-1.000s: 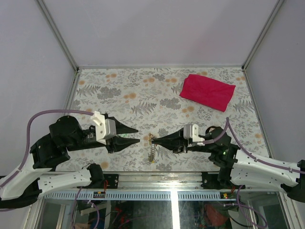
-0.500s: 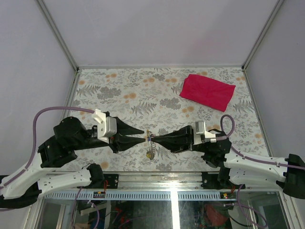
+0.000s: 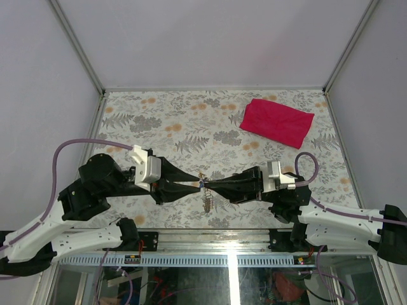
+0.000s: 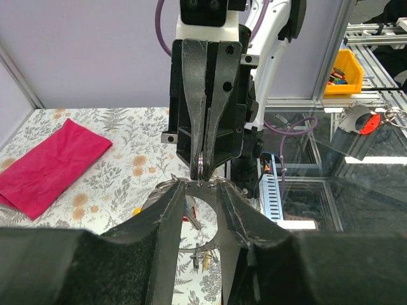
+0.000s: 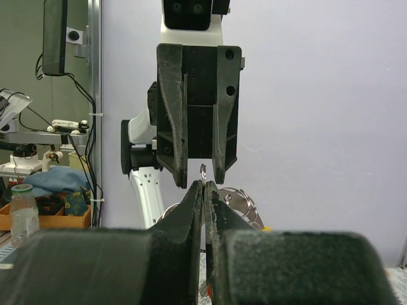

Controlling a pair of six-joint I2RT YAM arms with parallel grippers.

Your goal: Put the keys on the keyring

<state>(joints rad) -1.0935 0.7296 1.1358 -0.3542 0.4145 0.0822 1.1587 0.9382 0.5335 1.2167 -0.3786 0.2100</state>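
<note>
Right gripper [image 3: 207, 186]: I see it pinched shut on the keyring [image 5: 202, 170].
Left gripper [image 4: 200, 190]: part open, tips either side of that ring; whether they touch it, I can't tell.
Keyring: between both tips, above the table [image 3: 159, 121], chain [image 3: 206, 202] hanging below.

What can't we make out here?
- Top view: the thin silvery metal keyring is too small; tips of the left hand and right hand cover it.
- Left wrist view: small pieces dangling under the ring, partly behind the left hand's black fingers; key or tag unclear.
- Right wrist view: right hand's shut fingers hide all but a sliver of ring.
</note>
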